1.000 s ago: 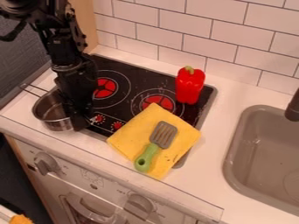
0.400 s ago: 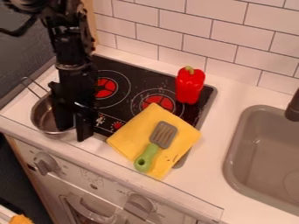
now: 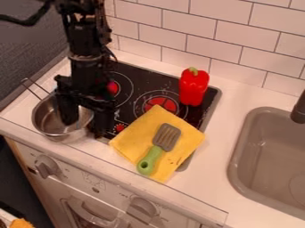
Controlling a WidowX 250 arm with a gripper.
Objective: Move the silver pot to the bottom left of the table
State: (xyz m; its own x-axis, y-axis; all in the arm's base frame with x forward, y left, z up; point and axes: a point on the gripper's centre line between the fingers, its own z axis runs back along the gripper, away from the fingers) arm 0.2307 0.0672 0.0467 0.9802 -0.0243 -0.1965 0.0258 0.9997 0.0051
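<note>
The black gripper [image 3: 85,121] is over the right side of the silver pot [image 3: 45,121], its two fingers well apart. One finger hangs inside the pot and the other is outside, beyond its right rim; nothing is clasped between them. The pot stands upright on the white counter [image 3: 24,109], left of the stove near the front edge, with its wire handle pointing to the upper left. Part of the pot's back and right rim is hidden by the gripper.
The black stove [image 3: 149,80] lies just right of the pot. On it are a red pepper [image 3: 193,87] and a yellow cloth [image 3: 182,149] bearing a green-handled spatula [image 3: 156,151]. A grey sink [image 3: 262,156] is at the right.
The gripper's fingers have parted, and the gripper has shifted a little to the right. The pot's handle has swung slightly from its earlier angle.
</note>
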